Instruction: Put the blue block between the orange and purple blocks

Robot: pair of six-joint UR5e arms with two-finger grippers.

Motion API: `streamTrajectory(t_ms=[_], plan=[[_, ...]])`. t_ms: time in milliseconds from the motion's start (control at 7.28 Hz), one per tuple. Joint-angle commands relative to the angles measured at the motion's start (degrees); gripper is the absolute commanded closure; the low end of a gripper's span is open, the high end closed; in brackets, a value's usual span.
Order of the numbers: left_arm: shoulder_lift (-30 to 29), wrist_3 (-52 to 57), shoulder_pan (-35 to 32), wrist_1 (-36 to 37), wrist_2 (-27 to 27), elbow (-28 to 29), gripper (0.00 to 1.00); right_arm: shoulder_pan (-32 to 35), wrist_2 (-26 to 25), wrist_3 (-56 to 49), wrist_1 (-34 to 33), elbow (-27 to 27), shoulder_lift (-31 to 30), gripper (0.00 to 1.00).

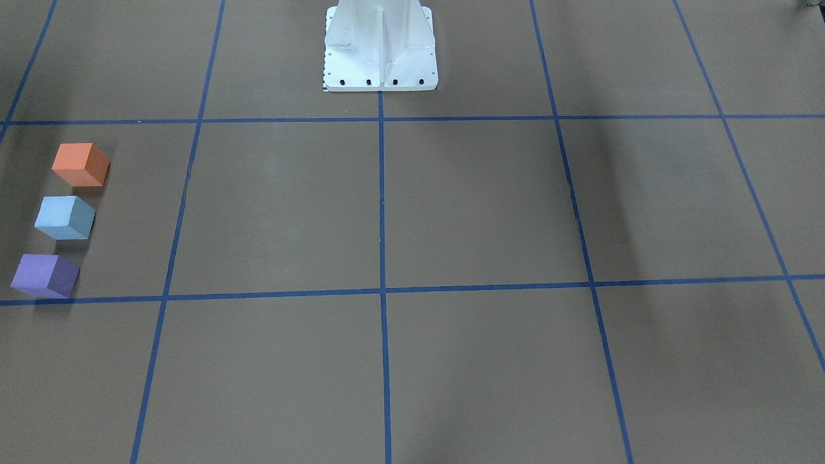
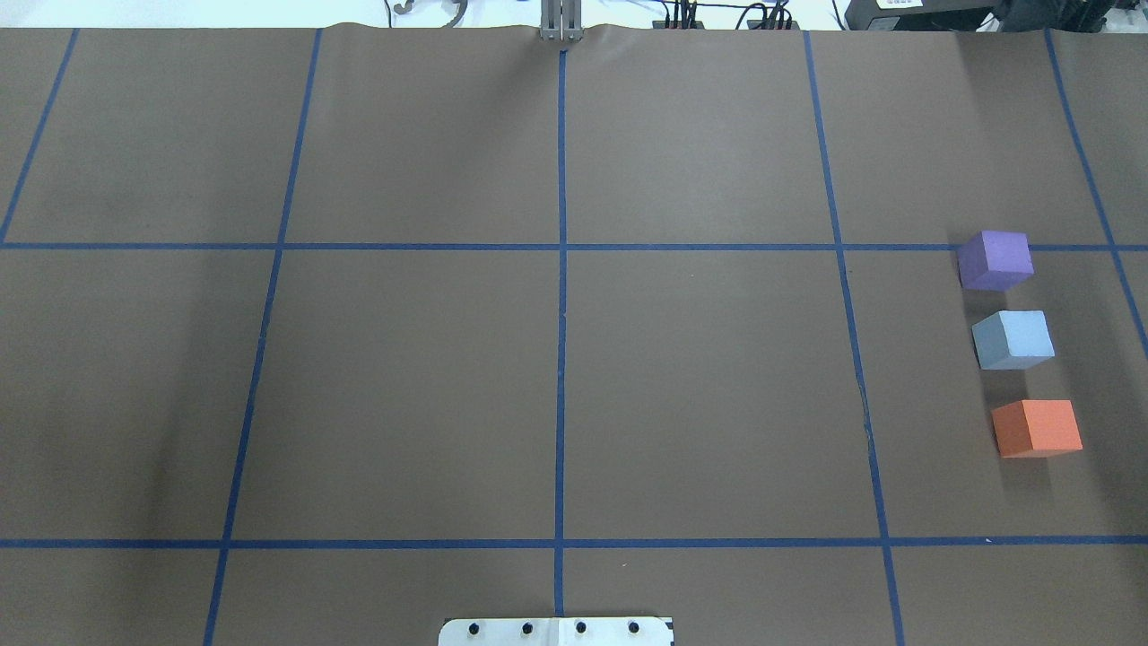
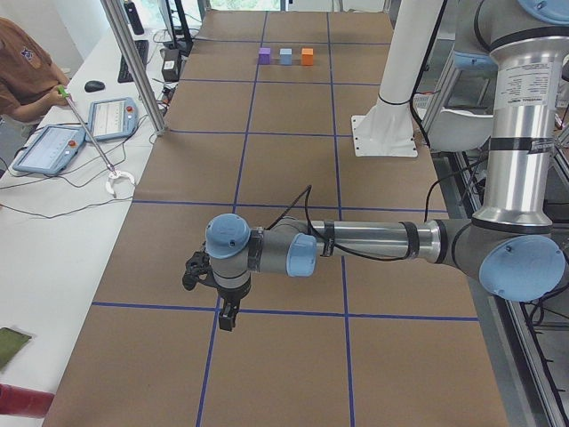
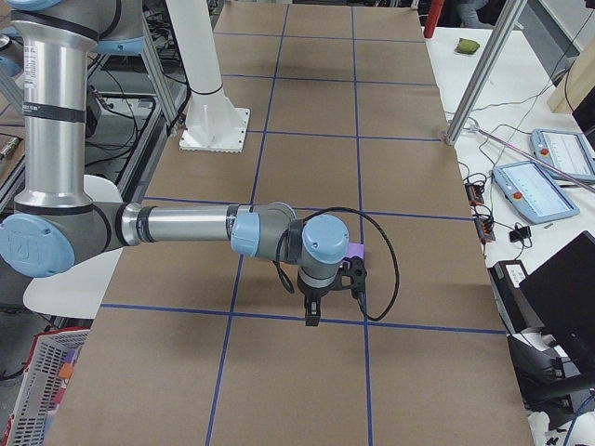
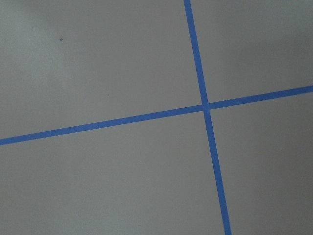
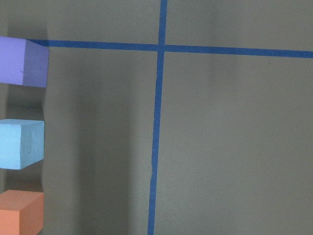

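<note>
The orange block [image 1: 80, 164], the blue block [image 1: 64, 218] and the purple block [image 1: 45, 276] stand in a row on the brown table, the blue one in the middle with small gaps either side. The overhead view shows the same row, purple [image 2: 994, 260], blue [image 2: 1013, 340], orange [image 2: 1037, 428], at the table's right end. The right wrist view shows all three at its left edge, with the blue block [image 6: 20, 144] in the middle. My right gripper [image 4: 310, 319] hangs above the table near the blocks, holding nothing. My left gripper [image 3: 227, 318] hangs far away at the other end. I cannot tell whether either is open or shut.
The white robot pedestal [image 1: 380, 51] stands at the table's middle back edge. Blue tape lines [image 2: 561, 314] grid the brown surface. An operator [image 3: 22, 76] and tablets [image 3: 53, 147] are at a side table beyond the far long edge.
</note>
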Motion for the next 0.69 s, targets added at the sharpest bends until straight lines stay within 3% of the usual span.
streamTrajectory(t_ms=[0,550], plan=[[-0.1,0.0,0.0,0.0,0.0,0.1,0.0,0.0,0.2,0.1,0.0,0.2,0.0,0.0],[-0.1,0.0,0.1,0.0,0.0,0.1,0.0,0.0,0.2,0.1,0.4,0.2,0.1,0.0]])
